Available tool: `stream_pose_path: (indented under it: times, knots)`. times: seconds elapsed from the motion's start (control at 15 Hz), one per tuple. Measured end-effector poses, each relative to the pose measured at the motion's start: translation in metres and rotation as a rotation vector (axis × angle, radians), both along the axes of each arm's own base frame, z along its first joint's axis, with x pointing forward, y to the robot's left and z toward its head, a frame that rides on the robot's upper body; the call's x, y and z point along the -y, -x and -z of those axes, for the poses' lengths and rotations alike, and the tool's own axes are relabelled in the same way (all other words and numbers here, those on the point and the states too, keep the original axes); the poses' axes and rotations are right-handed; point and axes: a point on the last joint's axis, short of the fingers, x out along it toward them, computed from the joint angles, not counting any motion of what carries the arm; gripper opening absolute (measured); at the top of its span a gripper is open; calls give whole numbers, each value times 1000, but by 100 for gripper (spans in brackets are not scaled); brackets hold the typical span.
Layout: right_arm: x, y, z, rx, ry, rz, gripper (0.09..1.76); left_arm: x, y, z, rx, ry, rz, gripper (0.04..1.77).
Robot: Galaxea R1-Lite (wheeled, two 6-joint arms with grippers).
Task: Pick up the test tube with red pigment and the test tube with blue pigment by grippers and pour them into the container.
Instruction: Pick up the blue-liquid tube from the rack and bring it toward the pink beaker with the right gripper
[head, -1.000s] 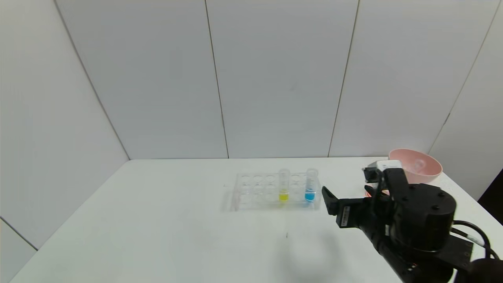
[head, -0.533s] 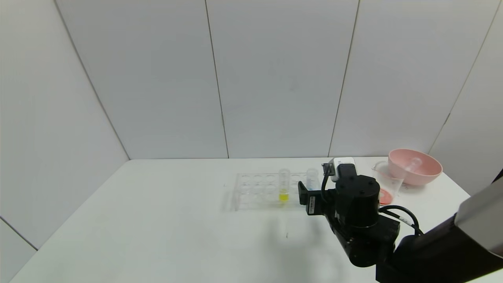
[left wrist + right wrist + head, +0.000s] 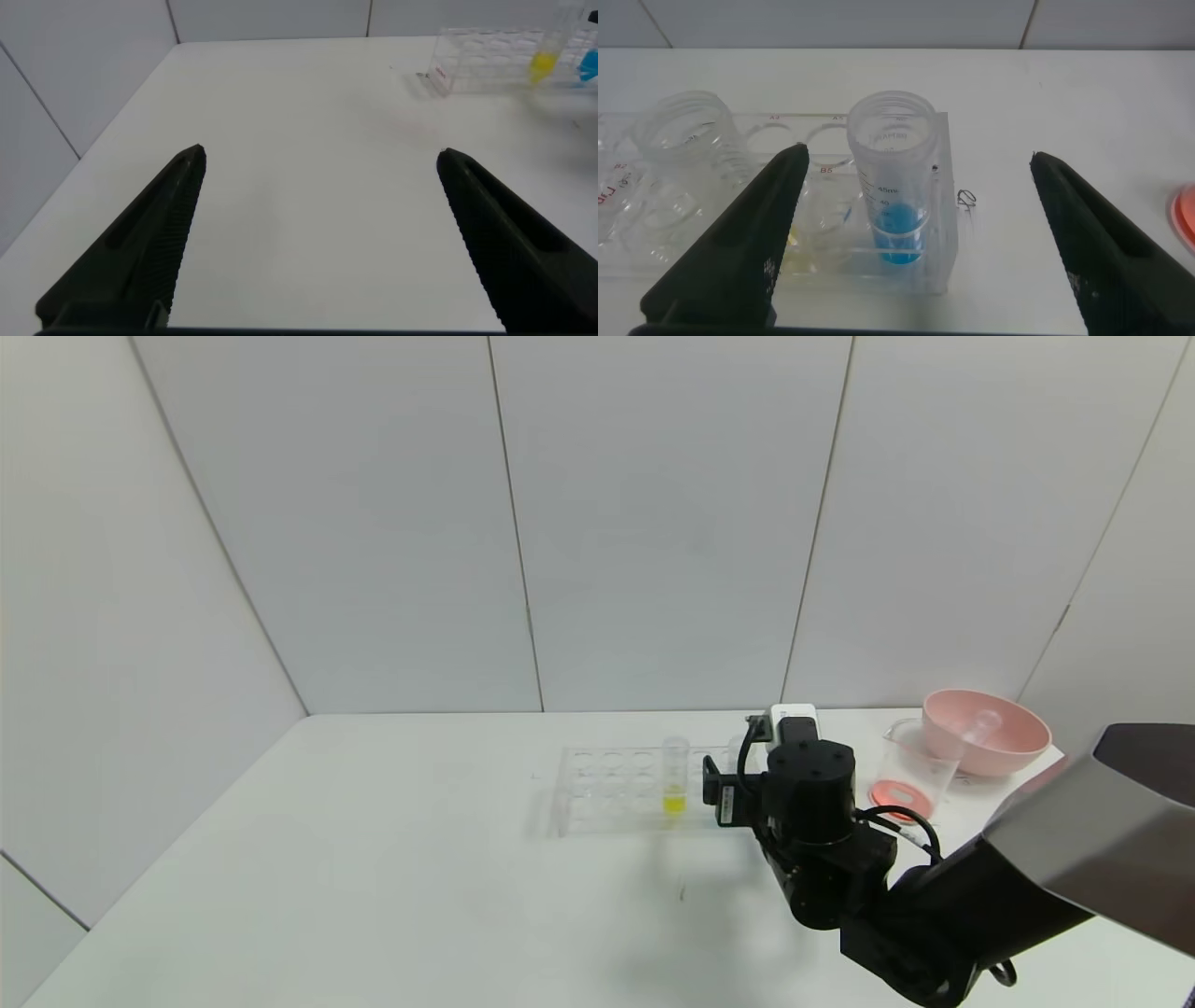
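The blue-pigment test tube [image 3: 895, 177] stands upright in the end hole of the clear rack [image 3: 785, 233]. My right gripper [image 3: 917, 154] is open, level with the tube, which stands in the gap ahead of its fingers and touches neither. In the head view the right gripper [image 3: 717, 793] hides this tube. The container [image 3: 910, 767], a clear beaker, stands right of the rack with red liquid in its bottom. No tube with red pigment shows; a clear tube [image 3: 980, 721] lies in the pink bowl. My left gripper [image 3: 320, 152] is open and empty over bare table.
A tube with yellow liquid [image 3: 674, 775] stands in the rack [image 3: 607, 789] left of my right gripper. The pink bowl [image 3: 1013, 747] sits behind the beaker near the table's far right corner. The left wrist view shows the rack [image 3: 486, 65] far off.
My right arm has swung left from beside the beaker to the rack's right end. The gripper now covers the blue tube in the head view.
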Motion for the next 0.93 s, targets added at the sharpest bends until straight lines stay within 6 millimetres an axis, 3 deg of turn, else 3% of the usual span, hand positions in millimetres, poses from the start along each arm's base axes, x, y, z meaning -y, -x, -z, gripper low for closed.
stream_pose_path:
  times: [0.6,0.93]
  knots:
    - [-8,-9,0,21,20,-11,170,0,0,0,0,0,0,176]
    - [-11,-6,-1,22,20,-28,96,0,0,0,0,0,0,176]
